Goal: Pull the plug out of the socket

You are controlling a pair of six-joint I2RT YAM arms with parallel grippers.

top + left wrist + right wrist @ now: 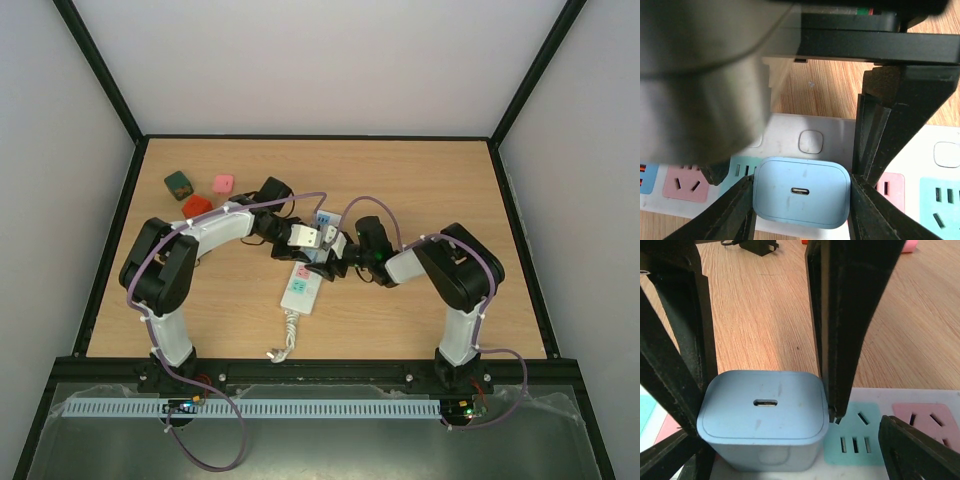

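Socket [303, 288] lies around mid-worktop [430, 180], a bit toward the near edge. It runs far-to-near at a slight angle, with the coiled white cord [289, 338] at its near end, close to the near edge. Plug [801, 199] is a pale blue block with a small oval port on its top face. It's seated on the socket, not pulled, with a pink outlet face [685, 184] to one side and a teal one [855, 440] on the other. Left claw [801, 197] is clamped narrow on the plug, one black finger [735, 210] against each side face. From the right wrist the same two fingers come down from the top and flank the block. Right claw [785, 440] is spread wide and holds nothing. One finger [917, 450] sits low over the strip past the teal face, well off the plug. The other is at the plug's opposite bottom corner. Can't tell if either touches the strip. From the top both wrists meet over the far half of the strip and cover the plug. Green [179, 183], pink [223, 183] and red [197, 206] blocks sit toward the far-left corner, well apart from the socket, the red one just beside the left arm.
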